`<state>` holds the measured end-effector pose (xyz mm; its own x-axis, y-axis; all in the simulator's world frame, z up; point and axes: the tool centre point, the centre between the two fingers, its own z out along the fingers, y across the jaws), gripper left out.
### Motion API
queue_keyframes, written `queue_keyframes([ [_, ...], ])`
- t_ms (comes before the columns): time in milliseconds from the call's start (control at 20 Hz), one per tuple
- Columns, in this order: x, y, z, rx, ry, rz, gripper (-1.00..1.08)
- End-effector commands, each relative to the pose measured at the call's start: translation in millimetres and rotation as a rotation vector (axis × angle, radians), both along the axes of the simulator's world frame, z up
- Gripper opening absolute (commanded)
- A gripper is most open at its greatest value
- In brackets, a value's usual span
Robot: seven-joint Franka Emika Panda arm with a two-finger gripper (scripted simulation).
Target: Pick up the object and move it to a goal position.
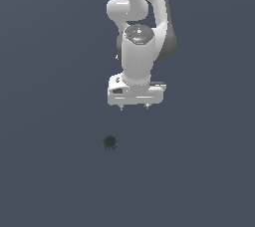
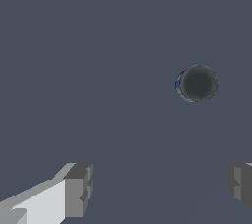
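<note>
the gripper [image 1: 133, 106] hangs with its fingers [image 2: 78, 188] spread wide apart, grasping nothing. the object [image 1: 110, 142], small, dark and round, lies on the grey tabletop [image 1: 50, 171] at about seven o'clock from the gripper in the exterior view, clear of both fingers.

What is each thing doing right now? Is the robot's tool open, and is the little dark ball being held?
Tool: open, fingers spread wide, holding nothing.
Ball: lying free on the floor, not touched, not between the fingers.
Arm: reaching down from above, tool pointing down, off to one side of the ball.
</note>
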<state>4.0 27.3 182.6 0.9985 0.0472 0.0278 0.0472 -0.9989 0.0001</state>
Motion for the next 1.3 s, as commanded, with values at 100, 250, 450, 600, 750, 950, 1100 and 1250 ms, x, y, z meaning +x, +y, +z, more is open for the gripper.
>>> queue_keyframes([
  [100,0.1,2.3,1.1,0.001,-0.001,0.001,1.0],
  [250,0.4,14.0,6.9,0.007,-0.008,0.006,1.0],
  [450,0.1,28.9,14.4,0.015,-0.015,0.01,1.0],
  [600,0.1,28.3,14.1,0.015,-0.015,0.01,1.0],
  [750,2.4,26.0,12.0,0.014,-0.014,0.019,1.0],
  [950,8.9,19.6,5.9,0.011,-0.012,0.044,1.0],
  [1100,16.0,12.1,-1.2,0.008,-0.01,0.073,1.0],
  [1250,24.8,2.1,-10.7,0.005,-0.006,0.111,1.0],
])
